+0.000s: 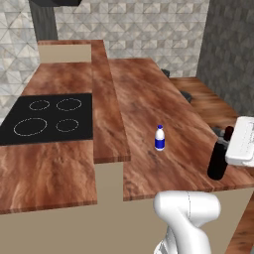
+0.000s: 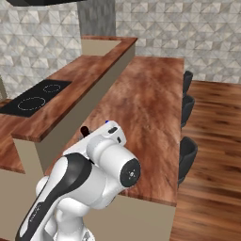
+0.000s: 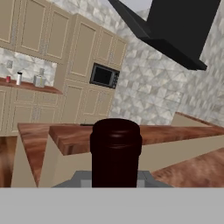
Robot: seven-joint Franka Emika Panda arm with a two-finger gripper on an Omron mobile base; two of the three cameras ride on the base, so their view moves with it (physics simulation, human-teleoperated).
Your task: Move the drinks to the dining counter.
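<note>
The slim black bottle is seen held upright at the near right edge of the dining counter, with the robot's white hand right against its upper part. In the hand view the bottle's dark top is seen close up, dead centre between the fingers, and the gripper is judged to be closed on it. Whether the bottle's base is touching the wood or hangs just above it cannot be told from these views.

The small blue-and-white bottle is already set upright on the dining counter, well apart from the black bottle and nearer the raised ledge that divides the island from the black cooktop. One drink is thus delivered, and a second is judged to be still on its way.

Far across the kitchen, on a distant counter below the beige wall cabinets, a short red can and a tall pale-grey cylinder are made out, small but distinguishable, beside a further pale object too small to name. These two are judged to be the drinks left to fetch, so roughly half of the task is considered done. Carrying the black bottle further over the counter is the step in hand, and a drive back across the room would be needed afterwards
</note>
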